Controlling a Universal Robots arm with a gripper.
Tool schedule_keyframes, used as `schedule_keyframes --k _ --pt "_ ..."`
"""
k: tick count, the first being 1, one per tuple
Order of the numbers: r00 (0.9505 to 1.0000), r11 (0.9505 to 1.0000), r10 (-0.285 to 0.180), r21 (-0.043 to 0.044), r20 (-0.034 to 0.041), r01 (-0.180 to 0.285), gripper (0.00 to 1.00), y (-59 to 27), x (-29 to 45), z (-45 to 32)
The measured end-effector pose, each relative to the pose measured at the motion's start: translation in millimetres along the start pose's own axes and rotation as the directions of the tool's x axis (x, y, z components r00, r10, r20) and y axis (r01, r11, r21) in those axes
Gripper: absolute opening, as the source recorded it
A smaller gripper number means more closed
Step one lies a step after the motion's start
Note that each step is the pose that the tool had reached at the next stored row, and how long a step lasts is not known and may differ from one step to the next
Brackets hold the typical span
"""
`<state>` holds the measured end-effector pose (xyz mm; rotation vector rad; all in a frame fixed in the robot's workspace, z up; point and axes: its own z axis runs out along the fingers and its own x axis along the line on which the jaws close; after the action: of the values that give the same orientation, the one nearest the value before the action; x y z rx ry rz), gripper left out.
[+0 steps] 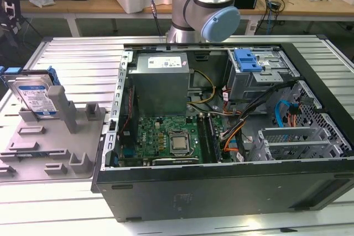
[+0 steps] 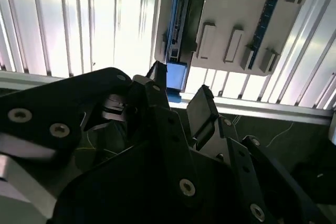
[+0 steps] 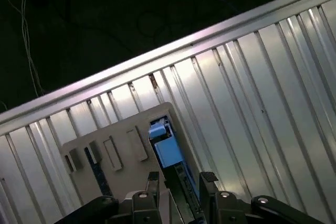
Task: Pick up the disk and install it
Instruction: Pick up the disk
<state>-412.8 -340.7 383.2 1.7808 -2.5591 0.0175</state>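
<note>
The disk (image 1: 34, 96) stands on edge in a grey holder (image 1: 55, 147) on the ribbed table, at the exterior view's left. It is silver with a white-and-blue label and a blue bracket. In both wrist views I see the disk edge-on from above (image 2: 178, 24) (image 3: 169, 153), slotted in the holder (image 2: 236, 9) (image 3: 121, 145). My gripper (image 2: 178, 95) (image 3: 180, 182) is open with nothing between its black fingers (image 2: 202, 111) (image 3: 208, 178). It hangs well above the disk, apart from it. The arm (image 1: 202, 9) rises behind the computer case.
An open computer case (image 1: 221, 186) lies on the table at the exterior view's right. It holds a grey power supply box (image 1: 160, 81), a motherboard (image 1: 171, 139), cables, and a grey drive cage with a blue latch (image 1: 247, 59). Benches with clutter stand behind.
</note>
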Motion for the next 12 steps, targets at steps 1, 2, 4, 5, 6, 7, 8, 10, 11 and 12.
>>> schedule_keyframes --k 1,2,4,5,6,7,8,10,11,12 --pt "0.9996 0.9996 -0.027 0.0008 -0.0001 0.027 0.44 0.0 0.0 0.0" --pt "0.999 0.999 -0.046 0.0012 -0.0002 0.046 0.44 0.0 0.0 0.0" --pt "0.9957 0.9957 -0.093 0.0024 -0.0005 0.093 0.44 0.0 0.0 0.1" --pt "0.9939 0.9939 -0.11 0.0029 -0.0006 0.11 0.44 0.0 0.0 0.1" --pt "0.9894 0.9894 -0.145 0.0037 -0.0009 0.145 0.44 0.0 0.0 0.2" --pt "0.9838 0.9838 -0.179 0.0046 -0.0014 0.179 0.44 0.0 0.0 0.2" --pt "0.9767 0.9767 -0.215 0.0055 -0.0017 0.215 0.44 0.0 0.0 0.3" --pt "0.9666 0.9666 -0.256 0.0065 -0.0022 0.256 0.44 0.0 0.0 0.4" --pt "0.9628 0.9628 -0.27 0.0068 -0.0024 0.27 0.44 0.2 0.0 0.5" --pt "0.9579 0.9579 -0.287 0.0072 -0.0027 0.287 0.44 0.6 0.2 0.5"
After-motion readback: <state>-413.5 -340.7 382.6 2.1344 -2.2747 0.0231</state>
